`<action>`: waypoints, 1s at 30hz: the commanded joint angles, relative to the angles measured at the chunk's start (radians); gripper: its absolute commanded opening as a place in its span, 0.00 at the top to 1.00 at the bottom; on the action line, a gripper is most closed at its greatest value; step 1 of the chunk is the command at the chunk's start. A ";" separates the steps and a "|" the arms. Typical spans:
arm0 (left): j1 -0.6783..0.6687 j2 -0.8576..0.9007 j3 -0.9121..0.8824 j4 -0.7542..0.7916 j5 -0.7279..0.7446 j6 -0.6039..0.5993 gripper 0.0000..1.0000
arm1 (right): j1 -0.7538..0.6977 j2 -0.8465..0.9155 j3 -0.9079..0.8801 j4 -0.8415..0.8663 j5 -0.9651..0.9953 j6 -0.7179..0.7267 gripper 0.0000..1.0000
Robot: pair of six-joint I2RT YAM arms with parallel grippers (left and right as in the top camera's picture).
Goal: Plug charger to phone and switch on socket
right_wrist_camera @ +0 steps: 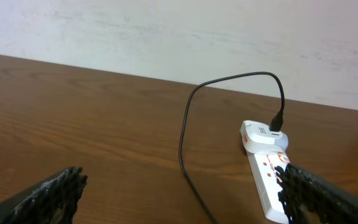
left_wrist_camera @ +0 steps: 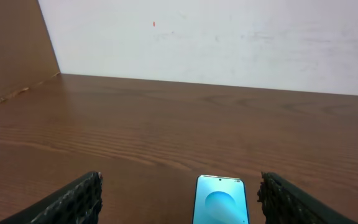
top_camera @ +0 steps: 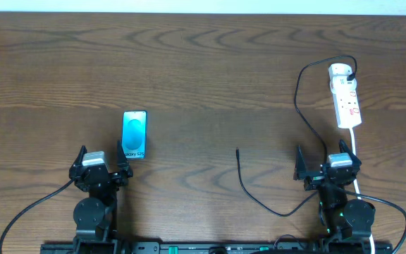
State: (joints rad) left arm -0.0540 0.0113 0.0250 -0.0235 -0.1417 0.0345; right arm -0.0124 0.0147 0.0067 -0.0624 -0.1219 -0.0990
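Note:
The phone [top_camera: 134, 134] lies flat on the wooden table, its cyan screen up, just ahead of my left gripper [top_camera: 101, 164], which is open and empty. In the left wrist view the phone [left_wrist_camera: 221, 200] sits between the open fingers [left_wrist_camera: 179, 199]. The white socket strip [top_camera: 346, 95] lies at the far right; the charger cable [top_camera: 298, 106] is plugged into its far end and loops down to a free plug tip [top_camera: 237, 150] near mid-table. My right gripper [top_camera: 328, 166] is open and empty, near the strip's near end. The right wrist view shows the strip [right_wrist_camera: 267, 175], the cable [right_wrist_camera: 185, 130] and the open fingers [right_wrist_camera: 182, 193].
The strip's white cord [top_camera: 356, 152] runs toward the right arm's base. A pale wall [left_wrist_camera: 229, 37] stands beyond the table's far edge, and a brown panel [left_wrist_camera: 11, 50] stands at the left side.

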 commanded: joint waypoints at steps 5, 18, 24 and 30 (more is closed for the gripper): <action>0.004 -0.001 -0.021 -0.036 -0.027 0.014 0.19 | 0.008 -0.009 -0.001 -0.005 0.011 -0.010 0.01; 0.004 -0.001 -0.021 -0.032 -0.027 0.014 0.19 | 0.008 -0.009 -0.001 -0.005 0.011 -0.010 0.01; 0.004 -0.001 -0.021 -0.013 -0.024 0.014 0.19 | 0.008 -0.009 -0.001 -0.005 0.011 -0.010 0.01; 0.004 0.011 0.042 0.029 -0.023 0.014 0.19 | 0.008 -0.009 -0.001 -0.005 0.011 -0.010 0.01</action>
State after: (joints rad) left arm -0.0540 0.0113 0.0231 0.0032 -0.1463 0.0345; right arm -0.0124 0.0147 0.0067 -0.0624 -0.1219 -0.0990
